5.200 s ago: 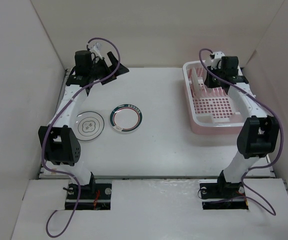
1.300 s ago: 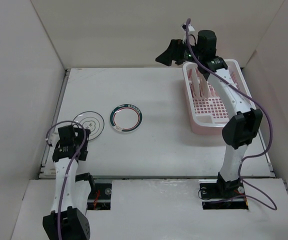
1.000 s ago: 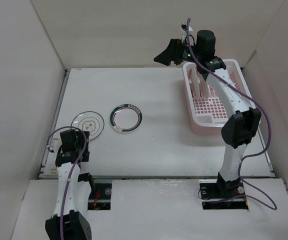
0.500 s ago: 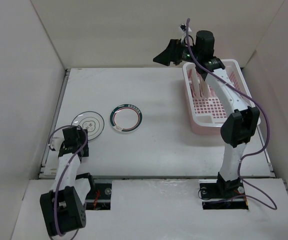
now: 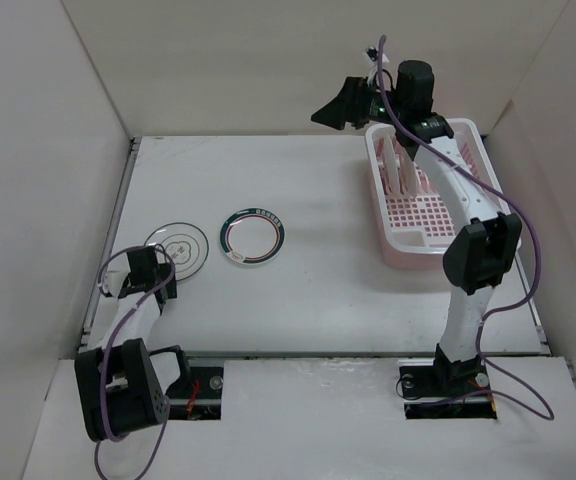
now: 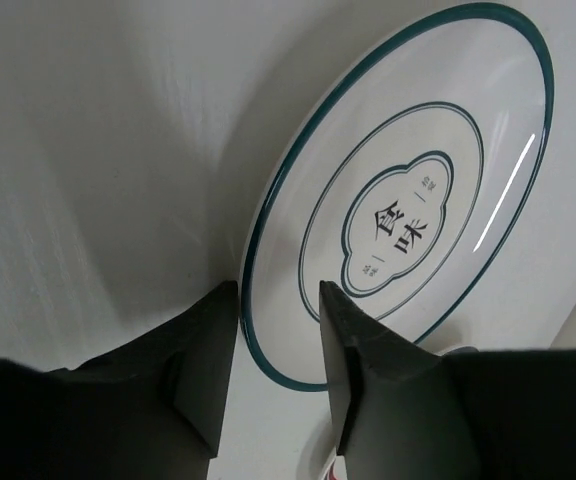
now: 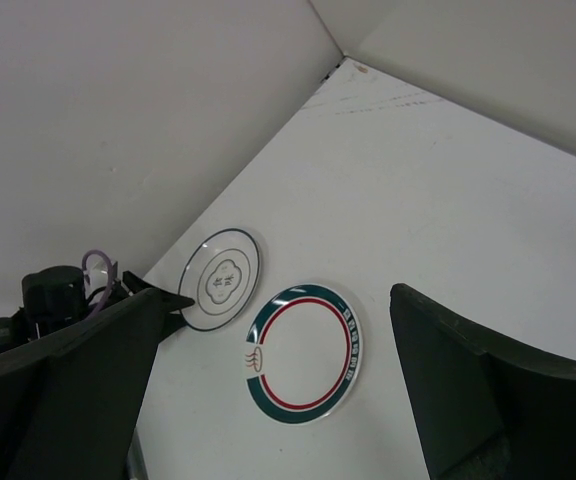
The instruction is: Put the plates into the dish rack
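A white plate with a thin dark ring and centre motif (image 5: 177, 248) lies flat at the table's left. My left gripper (image 5: 156, 268) is low at its near edge. In the left wrist view that plate (image 6: 408, 190) fills the frame, and my left gripper (image 6: 278, 290) straddles its rim. One finger is outside the rim and one over the plate, with a narrow gap still showing. The green-banded plate (image 5: 252, 236) lies just right of it. Two plates (image 5: 400, 170) stand upright in the pink dish rack (image 5: 428, 245). My right gripper (image 5: 333, 108) hangs open and empty, high beyond the rack's far left corner.
White walls enclose the table on three sides, and the left wall is close to the ringed plate. From the right wrist I look down on both flat plates (image 7: 304, 352) and the left arm (image 7: 53, 295). The rack sits at the far right.
My left gripper has moved down and back to the ringed plate's near rim, and its jaws have narrowed around it. The right arm has moved up and to the left, and its gripper has opened.
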Action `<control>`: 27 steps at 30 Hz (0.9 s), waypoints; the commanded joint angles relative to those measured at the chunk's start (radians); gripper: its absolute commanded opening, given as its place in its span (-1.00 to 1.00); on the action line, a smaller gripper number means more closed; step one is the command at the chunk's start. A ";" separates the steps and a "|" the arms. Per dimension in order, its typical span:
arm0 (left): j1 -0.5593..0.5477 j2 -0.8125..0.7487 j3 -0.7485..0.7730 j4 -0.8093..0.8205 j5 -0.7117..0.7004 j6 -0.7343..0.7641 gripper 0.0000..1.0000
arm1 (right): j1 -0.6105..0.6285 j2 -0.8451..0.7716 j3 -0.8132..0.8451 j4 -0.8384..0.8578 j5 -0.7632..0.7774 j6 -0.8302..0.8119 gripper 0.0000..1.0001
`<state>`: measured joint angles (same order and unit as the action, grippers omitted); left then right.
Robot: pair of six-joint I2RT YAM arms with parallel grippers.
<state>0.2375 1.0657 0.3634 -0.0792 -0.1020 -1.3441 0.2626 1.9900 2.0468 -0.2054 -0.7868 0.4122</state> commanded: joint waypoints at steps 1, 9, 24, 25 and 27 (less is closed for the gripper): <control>0.002 0.008 0.002 -0.048 -0.036 -0.004 -0.31 | -0.005 -0.059 -0.002 0.069 -0.022 0.002 0.97; 0.002 0.008 -0.007 -0.087 -0.059 -0.024 -0.67 | -0.005 -0.068 -0.011 0.069 -0.022 0.002 0.97; 0.034 0.120 0.201 -0.187 -0.090 0.146 -1.00 | -0.005 -0.096 -0.007 0.045 -0.008 -0.012 0.99; 0.034 0.120 0.274 -0.215 -0.106 0.163 -1.00 | -0.005 -0.083 0.010 -0.007 -0.008 -0.051 0.99; 0.034 0.111 0.351 -0.275 -0.126 0.223 -1.00 | 0.004 -0.068 0.044 -0.063 0.014 -0.081 0.99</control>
<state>0.2642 1.1931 0.5945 -0.2268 -0.1562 -1.2346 0.2623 1.9545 2.0327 -0.2291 -0.7849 0.3882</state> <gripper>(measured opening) 0.079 0.993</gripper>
